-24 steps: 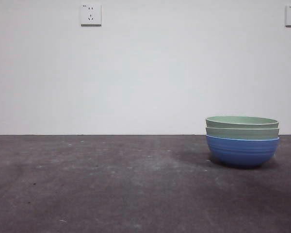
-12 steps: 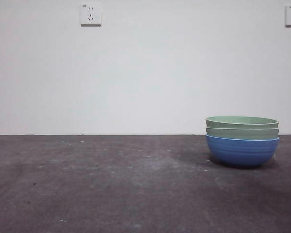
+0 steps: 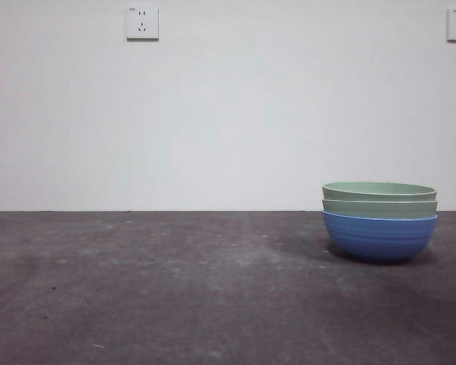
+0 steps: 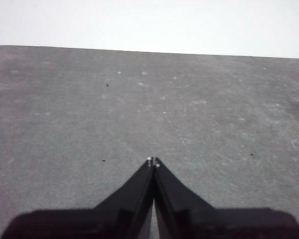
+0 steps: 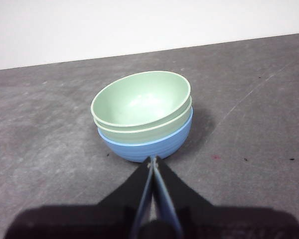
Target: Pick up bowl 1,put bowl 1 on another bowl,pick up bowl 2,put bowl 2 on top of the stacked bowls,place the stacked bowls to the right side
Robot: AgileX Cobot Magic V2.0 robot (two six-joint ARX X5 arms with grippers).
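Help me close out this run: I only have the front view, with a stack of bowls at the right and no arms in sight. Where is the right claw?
Observer: The right claw is shut and empty, drawn back from the stack, pointing at the blue bowl.
Operator: From the side I see only rims. Is anything inside the top bowl?
Observer: No. The right wrist view looks into the top green bowl, and its inside is bare.
Operator: And the left arm?
Observer: The left claw is shut on nothing, and its view shows only grey table, no bowls.
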